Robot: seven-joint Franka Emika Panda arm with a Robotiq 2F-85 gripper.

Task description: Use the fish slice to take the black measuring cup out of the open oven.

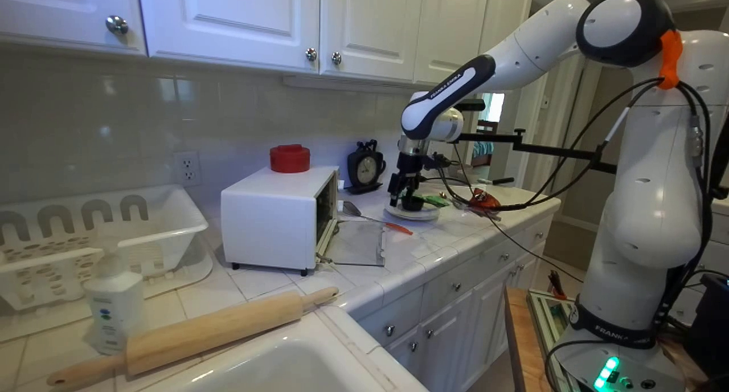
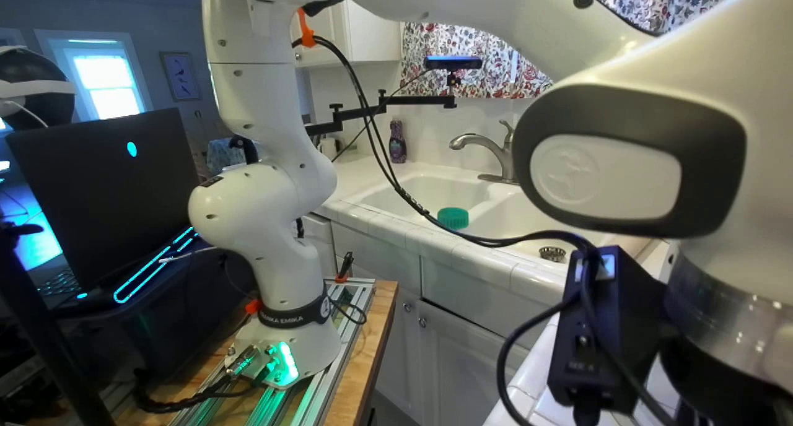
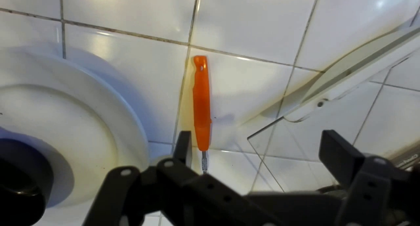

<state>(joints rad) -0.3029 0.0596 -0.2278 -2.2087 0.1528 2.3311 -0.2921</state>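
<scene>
Black cup (image 3: 24, 181) on plate (image 3: 122, 117), outside the open oven (image 1: 270, 224). Slice (image 3: 201, 104), orange-handled, lies loose on the counter (image 3: 249, 25). Gripper (image 3: 257, 148) spread wide, holding nothing. Removal looks done, likely slice work too; only a retreat seems left.

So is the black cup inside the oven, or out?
Out: an exterior view shows the black cup on the white plate, away from the oven.

it's a kitchen w/ dbl sink (image 2: 458, 187), cabs (image 1: 367, 30) & oven (image 1: 267, 229).
</scene>
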